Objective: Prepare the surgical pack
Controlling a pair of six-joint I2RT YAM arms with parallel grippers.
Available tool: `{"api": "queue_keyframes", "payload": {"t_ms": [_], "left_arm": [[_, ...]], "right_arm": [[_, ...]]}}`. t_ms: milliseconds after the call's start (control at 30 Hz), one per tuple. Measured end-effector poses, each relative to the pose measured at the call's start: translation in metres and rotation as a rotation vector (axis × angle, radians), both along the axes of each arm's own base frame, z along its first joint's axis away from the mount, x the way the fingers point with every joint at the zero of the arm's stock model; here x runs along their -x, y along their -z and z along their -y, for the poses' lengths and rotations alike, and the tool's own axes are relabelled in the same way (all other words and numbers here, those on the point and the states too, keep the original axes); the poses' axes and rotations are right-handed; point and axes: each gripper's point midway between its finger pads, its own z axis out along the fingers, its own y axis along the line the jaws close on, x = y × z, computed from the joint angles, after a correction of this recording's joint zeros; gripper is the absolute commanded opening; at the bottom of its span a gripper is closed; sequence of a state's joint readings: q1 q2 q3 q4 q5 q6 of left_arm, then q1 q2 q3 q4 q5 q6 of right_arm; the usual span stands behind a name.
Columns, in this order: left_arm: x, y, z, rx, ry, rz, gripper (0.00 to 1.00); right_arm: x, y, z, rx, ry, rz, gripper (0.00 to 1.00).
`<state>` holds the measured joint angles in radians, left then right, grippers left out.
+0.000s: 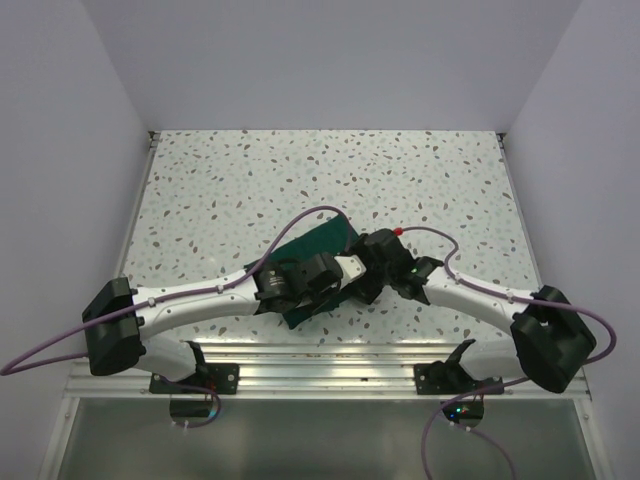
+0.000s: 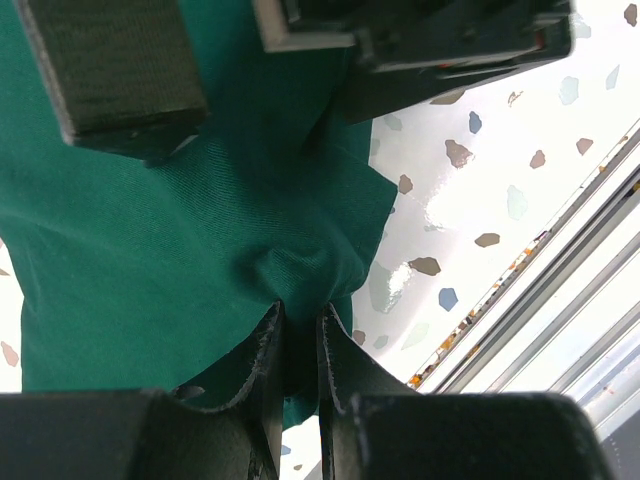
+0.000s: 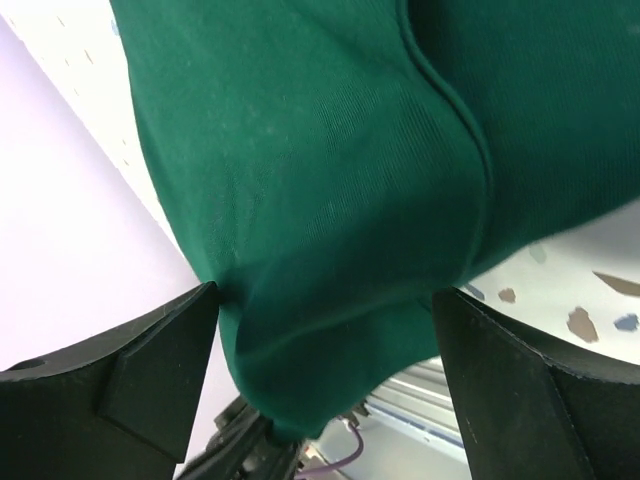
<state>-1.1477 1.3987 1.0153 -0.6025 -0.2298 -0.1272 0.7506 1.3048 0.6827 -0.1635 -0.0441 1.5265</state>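
Left gripper [image 2: 298, 312] pinches a fold of the dark green fabric cloth [image 2: 150, 250]. Right gripper [image 3: 325, 300] released, 2 fingers [image 3: 130, 380] straddling it.

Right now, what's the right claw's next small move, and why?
Probably move the right claw further in over the green cloth, to close on it: its jaws stand wide, gripping nothing, with a fold between them, while the left claw is pinched on the cloth.

The left claw [image 2: 300, 318] and right claw [image 3: 325, 296] crowd each other over the folded dark green cloth [image 1: 320, 243] (barely a gap between them). Behind and to either side, the white speckled worktop [image 1: 250, 180] gives wide passage up to the pale enclosure walls [image 1: 60, 150].
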Motion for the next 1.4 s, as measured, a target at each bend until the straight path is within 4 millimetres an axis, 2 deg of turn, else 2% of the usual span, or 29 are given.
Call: {"api": "queue_keyframes", "payload": {"t_ms": [233, 400, 600, 867, 1033, 1133, 1167, 1233, 1267, 1333, 1367, 1400], "left_arm": [[0.000, 0.001, 0.000, -0.001, 0.001, -0.001, 0.00], [0.000, 0.001, 0.000, 0.001, 0.002, -0.001, 0.00], [0.000, 0.002, 0.000, -0.001, 0.007, 0.002, 0.00], [0.001, 0.003, 0.000, -0.001, 0.012, -0.001, 0.00], [0.001, 0.003, 0.000, -0.005, 0.018, 0.001, 0.00], [0.001, 0.003, 0.000, -0.005, 0.018, 0.002, 0.00], [0.001, 0.003, 0.000, -0.005, 0.018, 0.002, 0.00], [0.001, 0.003, 0.000, -0.006, 0.017, 0.002, 0.00], [0.001, 0.003, -0.001, -0.006, 0.017, 0.002, 0.00], [0.000, 0.004, -0.001, -0.008, 0.015, 0.003, 0.00], [0.000, 0.004, -0.002, -0.011, 0.013, 0.004, 0.00], [-0.001, 0.004, -0.003, -0.013, 0.011, 0.006, 0.00]], "right_arm": [[-0.010, 0.002, -0.009, -0.007, 0.009, -0.005, 0.88], [-0.019, -0.010, -0.017, -0.015, 0.005, 0.011, 0.90], [-0.019, -0.016, -0.013, -0.028, 0.017, 0.017, 0.90], [-0.023, 0.004, -0.020, -0.041, 0.025, -0.019, 0.88], [-0.025, 0.007, -0.022, -0.044, 0.027, -0.022, 0.83], [-0.028, 0.007, -0.025, -0.054, 0.028, -0.014, 0.72], [-0.029, 0.008, -0.026, -0.058, 0.027, -0.010, 0.63], [-0.032, 0.012, -0.028, -0.068, 0.029, -0.003, 0.56], [-0.032, 0.015, -0.029, -0.069, 0.026, -0.002, 0.45], [-0.034, 0.022, -0.032, -0.074, 0.024, -0.003, 0.31], [-0.035, 0.024, -0.032, -0.080, 0.023, -0.001, 0.11], [-0.037, 0.025, -0.033, -0.088, 0.022, 0.002, 0.02]]}}
